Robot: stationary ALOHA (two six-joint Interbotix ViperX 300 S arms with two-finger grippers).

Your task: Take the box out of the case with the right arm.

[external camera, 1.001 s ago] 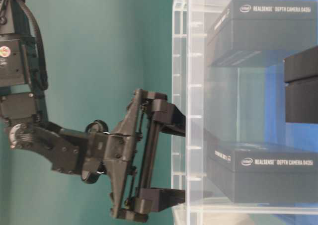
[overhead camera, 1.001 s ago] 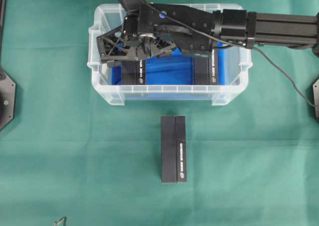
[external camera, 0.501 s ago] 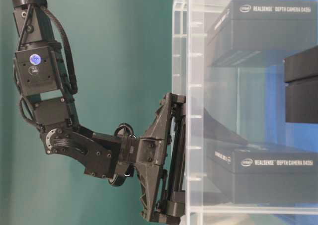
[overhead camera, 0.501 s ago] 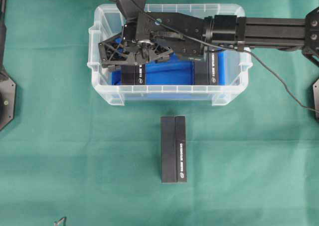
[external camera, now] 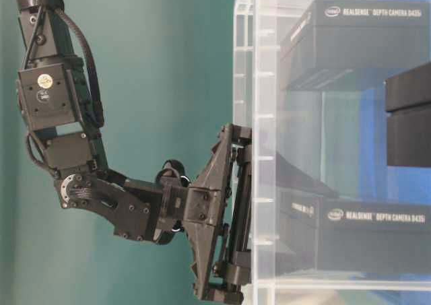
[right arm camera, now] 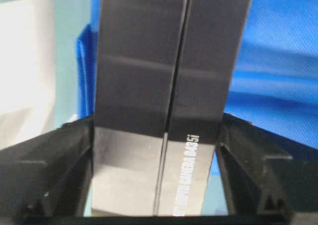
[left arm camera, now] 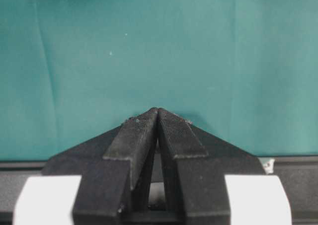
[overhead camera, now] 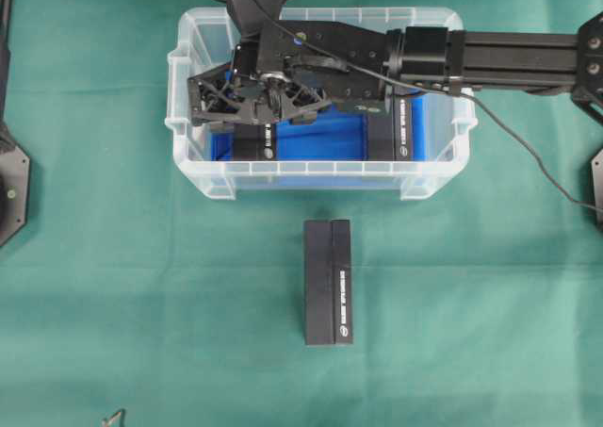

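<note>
Since a second ago, the right arm's gripper (overhead camera: 247, 106) has dropped into the left end of the case (overhead camera: 193, 177) and narrowed its fingers (right arm camera: 64, 170), which now pinch the black RealSense box (right arm camera: 164, 115) by its two long sides. That box still sits on the blue lining (overhead camera: 316, 135). Another box (overhead camera: 388, 135) stands at the case's right end; a third (overhead camera: 328, 282) lies on the green desk (overhead camera: 141, 304). Left fingers (left arm camera: 136, 135) are pressed together.

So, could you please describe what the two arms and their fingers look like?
The right arm is all black, with lattice-framed fingers, a loose black cable and a small blue round mark. The left gripper has black, ridged, wedge-shaped fingers and white bands behind them.
</note>
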